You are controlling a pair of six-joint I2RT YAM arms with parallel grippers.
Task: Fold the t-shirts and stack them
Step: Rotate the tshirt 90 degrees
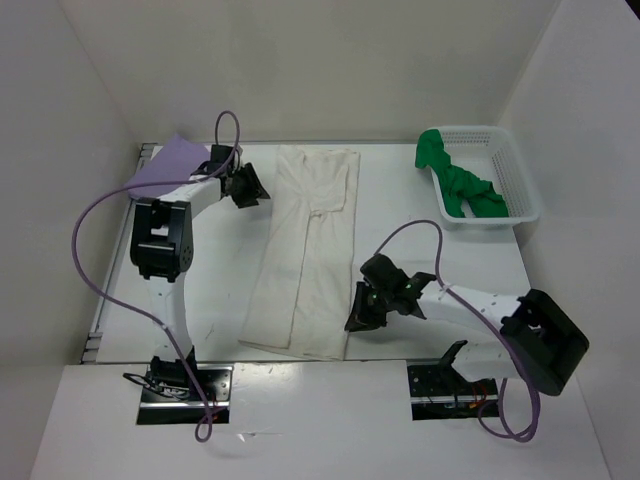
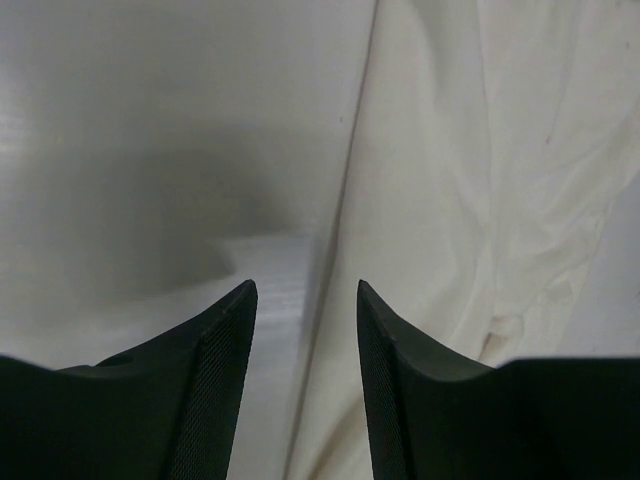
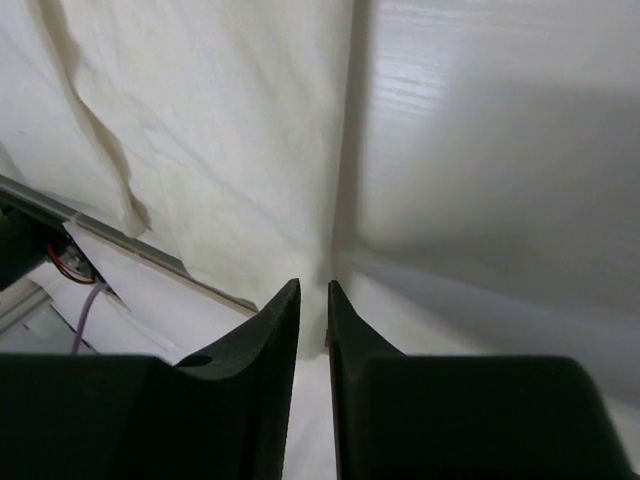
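Three t-shirts are waiting: the white t-shirt (image 1: pixel 305 250) is lying folded lengthwise mid-tabletop (image 1: pixel 220 270), the lavender t-shirt (image 1: pixel 170 160) is sitting at the far left corner, and the green t-shirt (image 1: pixel 460 185) is spilling from the mesh basket (image 1: pixel 515 165). The left tool (image 1: pixel 250 188), jaws apart and empty, is hovering beside the white t-shirt's far left edge. The right tool (image 1: pixel 358 312), jaws slightly parted, is hanging at its near right edge.

White t-shirt (image 1: pixel 305 250) folded lengthwise at centre; lavender t-shirt (image 1: pixel 172 160) flat far-left; green t-shirt (image 1: pixel 462 185) crumpled in basket (image 1: pixel 514 152).
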